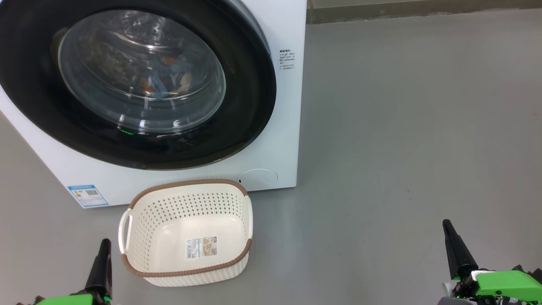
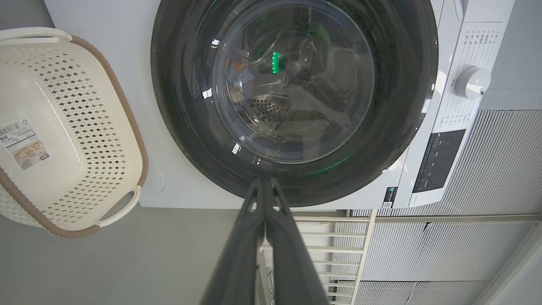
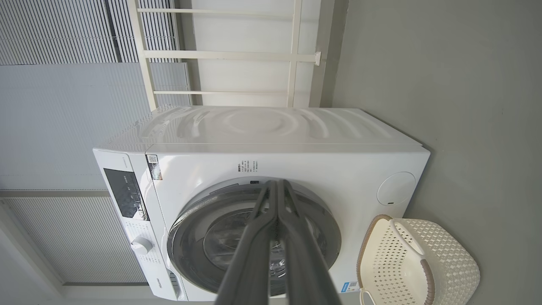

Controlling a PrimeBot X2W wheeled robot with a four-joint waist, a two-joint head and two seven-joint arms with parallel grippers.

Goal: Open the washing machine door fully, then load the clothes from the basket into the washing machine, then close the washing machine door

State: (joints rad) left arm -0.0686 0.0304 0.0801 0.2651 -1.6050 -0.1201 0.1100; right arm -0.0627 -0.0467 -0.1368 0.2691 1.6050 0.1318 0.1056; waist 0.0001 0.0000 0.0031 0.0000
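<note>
The white washing machine (image 1: 271,140) stands ahead with its round black door (image 1: 139,80) slightly ajar at its front. Through the glass I see the clothes (image 1: 167,78), blue and orange fabric, lying inside the drum. The cream basket (image 1: 186,231) sits on the floor just before the machine, holding nothing but the paper label on its floor. My left gripper (image 1: 105,243) is shut, low at the left, beside the basket's left handle. My right gripper (image 1: 447,224) is shut, low at the far right, well away from the basket. The wrist views show door (image 2: 292,97) (image 3: 254,237), basket (image 2: 63,127) (image 3: 417,262) and closed fingers (image 2: 264,186) (image 3: 277,186).
Bare grey floor (image 1: 402,148) stretches to the right of the machine. A blue energy sticker (image 1: 87,195) marks its lower left front. The control knob (image 2: 472,81) and dark panel (image 2: 436,159) sit on its top front. A white rack (image 3: 228,55) and ribbed wall stand behind.
</note>
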